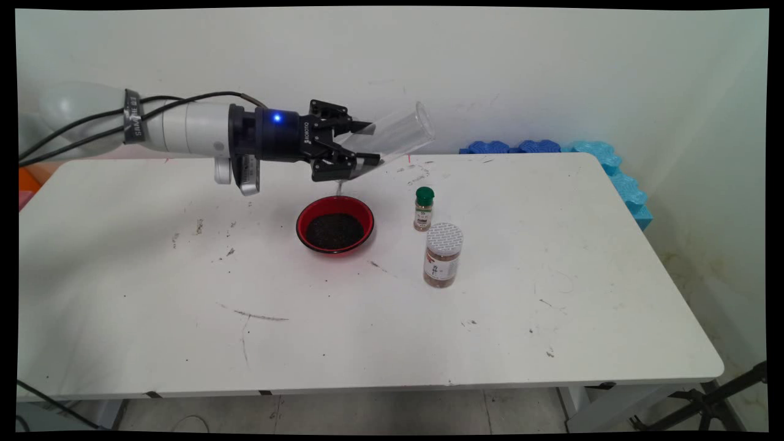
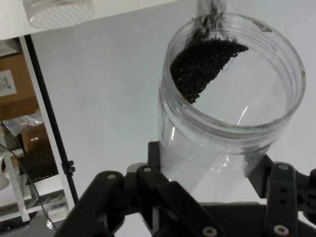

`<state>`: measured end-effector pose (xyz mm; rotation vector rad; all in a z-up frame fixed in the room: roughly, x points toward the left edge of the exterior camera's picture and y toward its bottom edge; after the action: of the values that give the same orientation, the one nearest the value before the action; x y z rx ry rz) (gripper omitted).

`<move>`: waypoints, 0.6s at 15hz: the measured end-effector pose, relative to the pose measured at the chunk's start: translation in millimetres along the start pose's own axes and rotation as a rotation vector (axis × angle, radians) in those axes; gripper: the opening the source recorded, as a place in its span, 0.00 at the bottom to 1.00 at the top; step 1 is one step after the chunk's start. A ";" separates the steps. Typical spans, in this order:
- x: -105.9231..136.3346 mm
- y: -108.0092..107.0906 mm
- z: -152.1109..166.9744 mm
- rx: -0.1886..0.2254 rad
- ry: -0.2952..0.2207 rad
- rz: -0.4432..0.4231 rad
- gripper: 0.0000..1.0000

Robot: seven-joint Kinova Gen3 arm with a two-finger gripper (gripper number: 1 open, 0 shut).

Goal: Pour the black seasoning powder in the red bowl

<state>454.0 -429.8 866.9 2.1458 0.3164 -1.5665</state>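
Claw [image 1: 365, 144] clamped on tilted clear jar [image 1: 398, 133] above red bowl [image 1: 335, 223]; jar mouth pouring out dark grains.

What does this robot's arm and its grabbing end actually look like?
A smooth white tubular arm, with black cables strapped alongside by a lettered band. It ends in a black wrist collar showing a small blue light, then a black gripper of jointed metal links with visible screws, forming two jaws.
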 end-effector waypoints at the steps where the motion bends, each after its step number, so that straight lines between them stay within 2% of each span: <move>1: 0.4 0.0 -0.8 -0.003 -0.002 -0.006 0.00; 9: 0.1 -0.6 -1.6 -0.032 -0.025 -0.053 0.00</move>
<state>455.1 -428.5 867.0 2.1081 0.3905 -1.6048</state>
